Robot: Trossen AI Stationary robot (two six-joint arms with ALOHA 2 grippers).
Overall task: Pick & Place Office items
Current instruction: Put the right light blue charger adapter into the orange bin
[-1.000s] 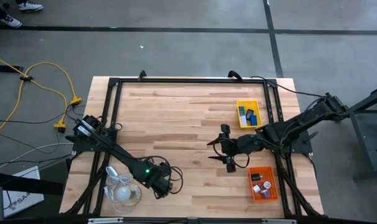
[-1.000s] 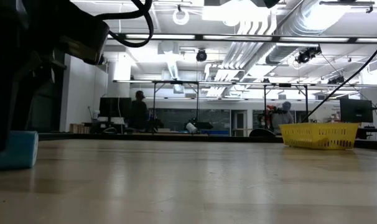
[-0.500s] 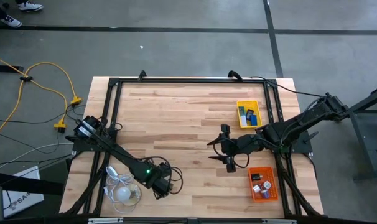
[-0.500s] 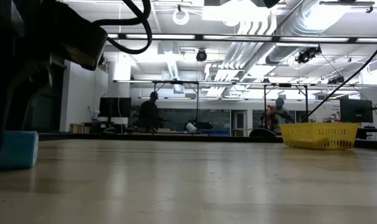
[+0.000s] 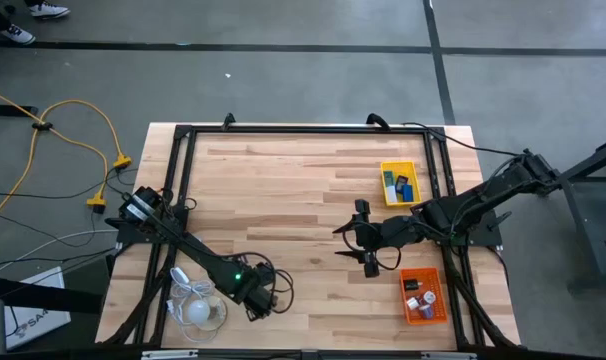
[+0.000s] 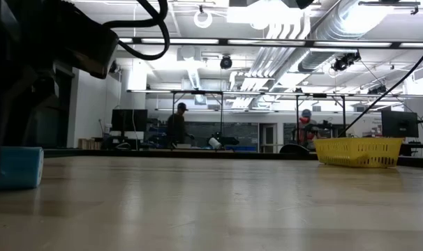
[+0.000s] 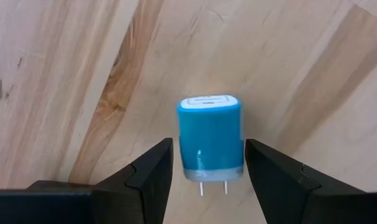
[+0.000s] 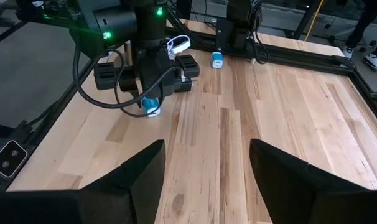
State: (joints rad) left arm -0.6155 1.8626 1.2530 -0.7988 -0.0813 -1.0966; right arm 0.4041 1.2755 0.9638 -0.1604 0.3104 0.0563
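Straddling blue charger (image 7: pixel 209 138), left claw (image 7: pixel 208 163) part-open, not touching.

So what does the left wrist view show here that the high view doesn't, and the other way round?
Only the left wrist view shows the blue plug adapter lying on the wood, with two prongs, and the left gripper open either side of it. Only the high view shows the right gripper mid-table, the yellow tray, the orange tray and the white bulb-like thing. Both show the wooden table and the left arm's end low over it.
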